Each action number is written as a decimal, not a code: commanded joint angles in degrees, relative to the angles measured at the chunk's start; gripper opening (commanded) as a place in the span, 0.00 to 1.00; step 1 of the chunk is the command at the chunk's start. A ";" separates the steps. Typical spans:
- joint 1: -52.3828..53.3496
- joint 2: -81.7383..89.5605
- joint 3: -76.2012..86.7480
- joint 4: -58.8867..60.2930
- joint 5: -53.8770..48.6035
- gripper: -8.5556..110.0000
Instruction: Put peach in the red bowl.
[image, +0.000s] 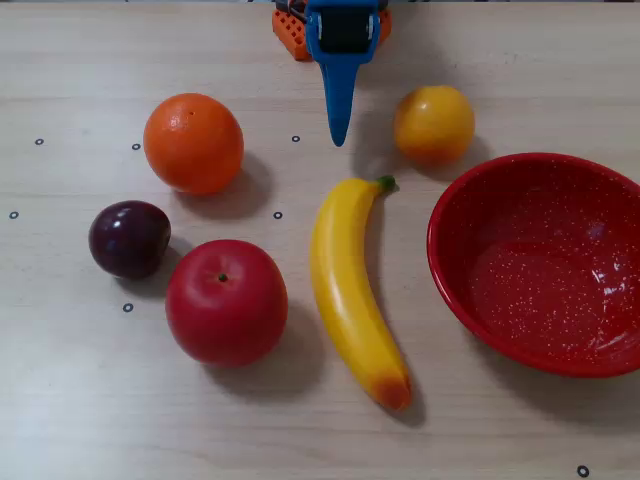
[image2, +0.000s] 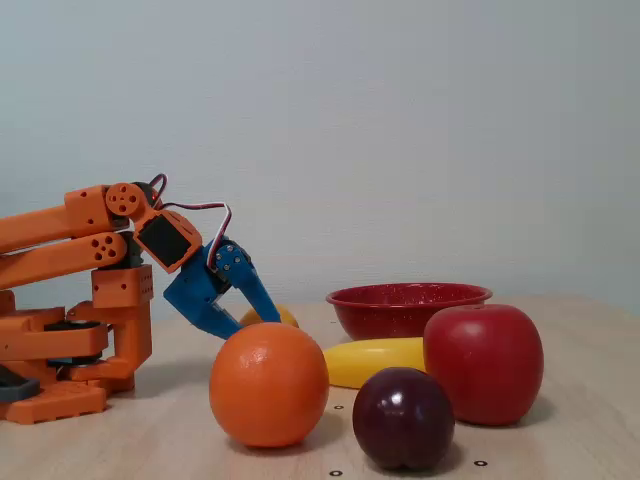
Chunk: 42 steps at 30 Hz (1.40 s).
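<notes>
The peach (image: 434, 123) is a small yellow-orange fruit on the table, just above and left of the red bowl (image: 545, 262) in the top-down fixed view. In the side fixed view only a sliver of the peach (image2: 285, 316) peeks out behind the blue fingers, left of the red bowl (image2: 408, 308). My gripper (image: 340, 138) points down at the table left of the peach, a small gap away. From the side, the gripper (image2: 257, 328) has its jaws slightly open and holds nothing.
An orange (image: 193, 142), a dark plum (image: 129, 238), a red apple (image: 226, 301) and a banana (image: 352, 290) lie left of the bowl. The banana's stem end sits just below the gripper tip. The orange arm base (image2: 80, 340) stands at the table's back.
</notes>
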 joint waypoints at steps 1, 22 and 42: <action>0.62 1.14 1.14 -2.02 1.32 0.07; -0.18 1.14 1.14 -2.11 -0.26 0.07; 0.53 -7.12 -8.17 -3.78 -13.71 0.07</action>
